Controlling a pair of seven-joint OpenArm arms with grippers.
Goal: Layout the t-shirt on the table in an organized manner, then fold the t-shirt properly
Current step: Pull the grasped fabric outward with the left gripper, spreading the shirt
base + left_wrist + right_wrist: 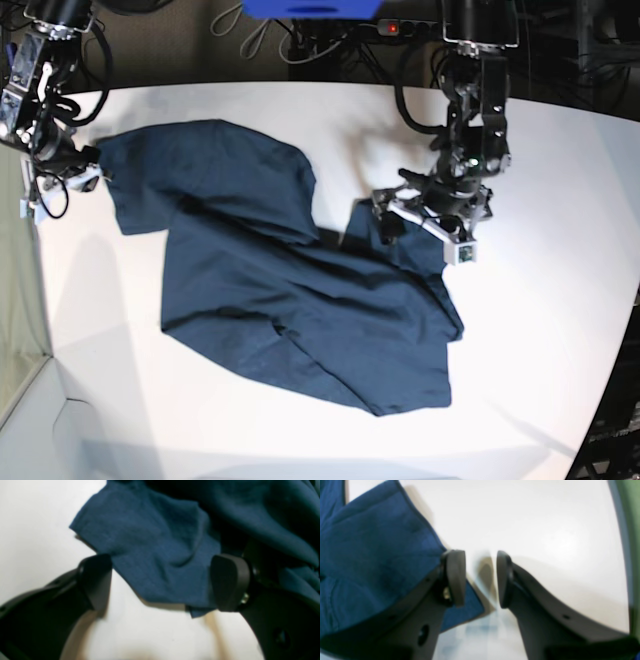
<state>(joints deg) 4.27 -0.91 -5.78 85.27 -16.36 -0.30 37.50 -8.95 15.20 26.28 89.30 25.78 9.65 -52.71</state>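
Shirt (300, 300) lies rumpled across the table (560, 200). Left gripper (160, 582) gaping, cloth loose between its jaws; right gripper (480, 580) part-open, empty, beside the cloth edge. Risk: sleeve folded under, could stay bunched.

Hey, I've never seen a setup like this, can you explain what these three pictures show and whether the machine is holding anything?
This is a two-armed robot working at a white table. One picture looks down from above on the whole scene; the other two come from cameras on each wrist, looking past the black fingers. A dark blue t-shirt lies rumpled on the table, not yet folded. The left end effector is wide open with a flap of shirt lying between its fingers, not pinched. The right end effector is partly open over bare table at the shirt's edge. Neither holds anything.
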